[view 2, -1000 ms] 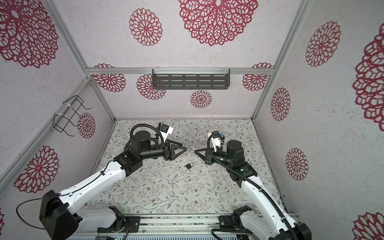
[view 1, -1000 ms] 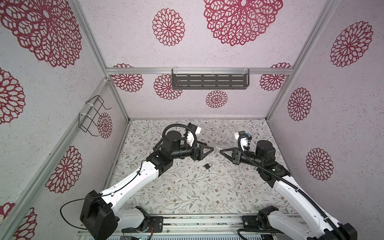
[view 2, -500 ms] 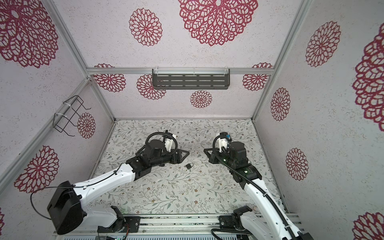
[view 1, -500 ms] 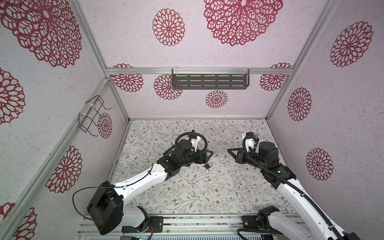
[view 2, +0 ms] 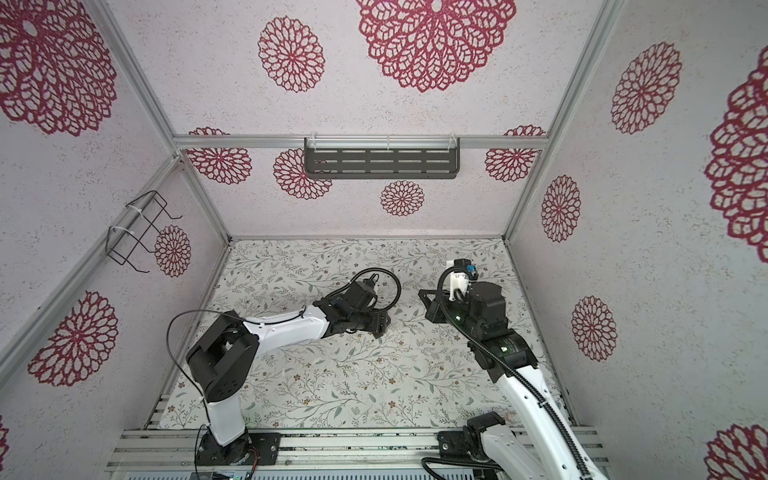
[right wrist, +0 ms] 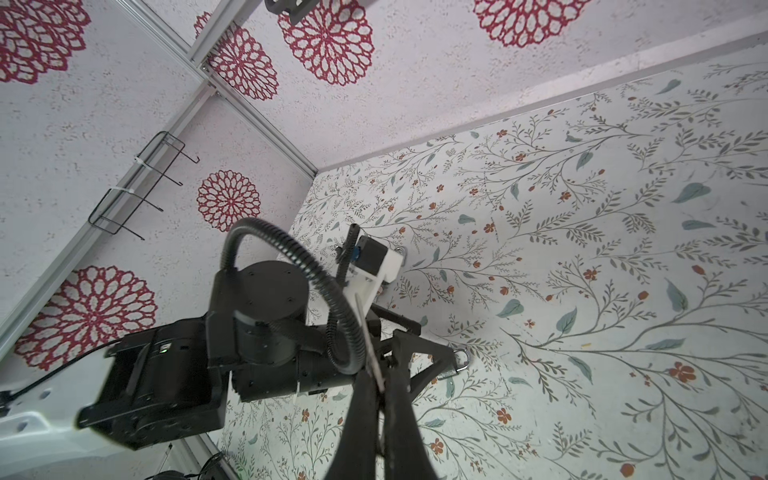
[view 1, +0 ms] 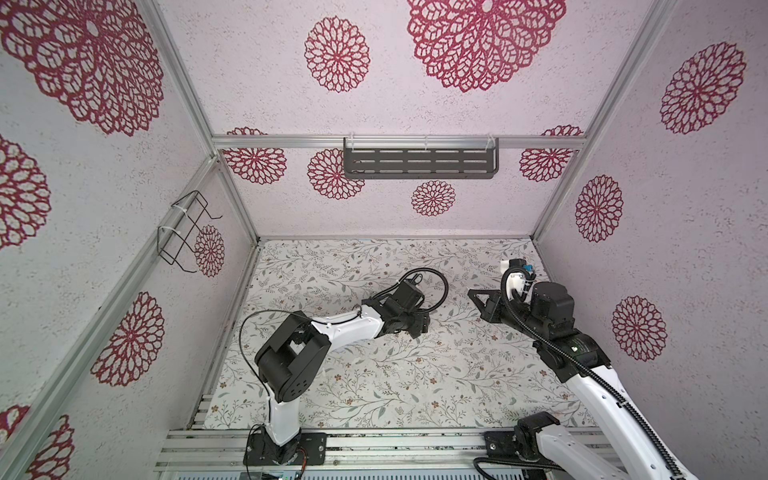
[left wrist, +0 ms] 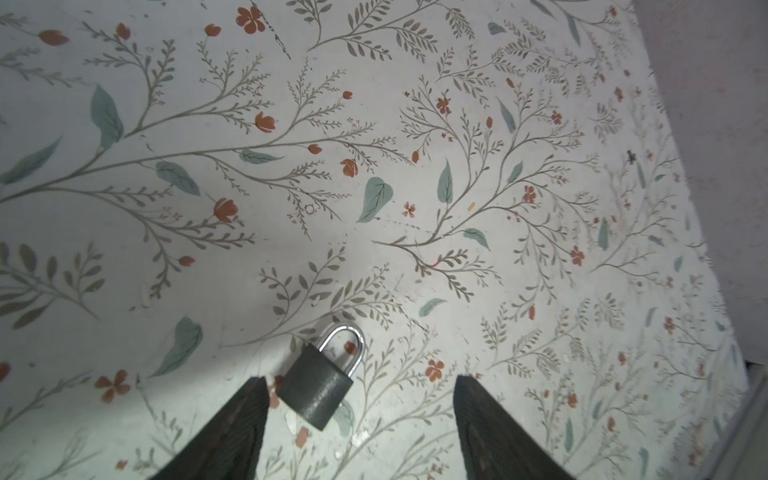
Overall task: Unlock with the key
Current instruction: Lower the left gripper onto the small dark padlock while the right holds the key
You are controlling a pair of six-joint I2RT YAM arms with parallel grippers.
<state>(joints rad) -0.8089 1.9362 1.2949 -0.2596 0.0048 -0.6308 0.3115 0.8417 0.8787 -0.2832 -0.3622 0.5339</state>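
we see left gripper (left wrist: 359, 380) partly open, holding nothing, padlock (left wrist: 320, 386) flat on the worktop (left wrist: 457, 166) near its middle, between the fingers. right gripper (right wrist: 383, 374) clamped on the key (right wrist: 368, 332), apart from the padlock.
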